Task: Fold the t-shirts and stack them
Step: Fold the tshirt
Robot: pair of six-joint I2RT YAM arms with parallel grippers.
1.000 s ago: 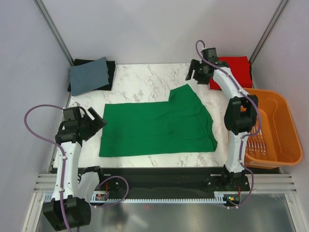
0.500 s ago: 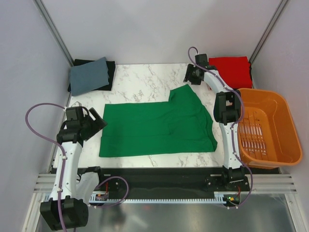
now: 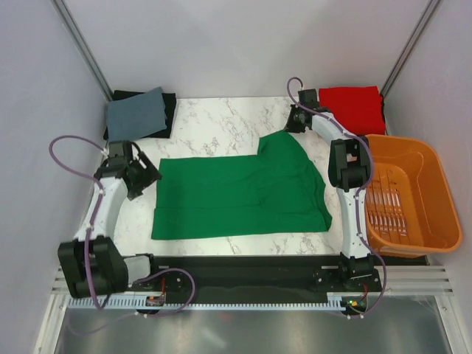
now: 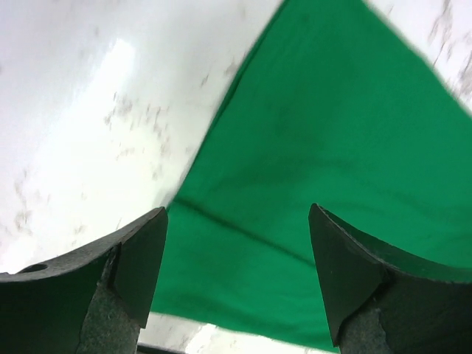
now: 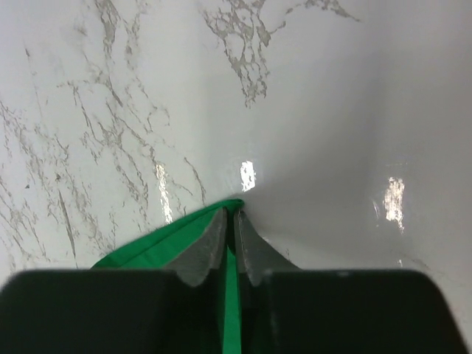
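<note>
Green t-shirt [image 3: 236,195] lies spread on the marble table [image 3: 214,125]. My right gripper [image 5: 230,232] is pinched on its far corner; my left gripper [image 4: 236,214] hangs spread above the left edge. I'd clamp that edge squarely, then lift both ends level to fold without creasing.

Right gripper [image 5: 230,221] fingers pinched almost together on the green t-shirt [image 5: 155,249] tip, cloth showing between them. Grey-veined white marble counter [image 5: 332,110] beyond, no counter edge visible.
</note>
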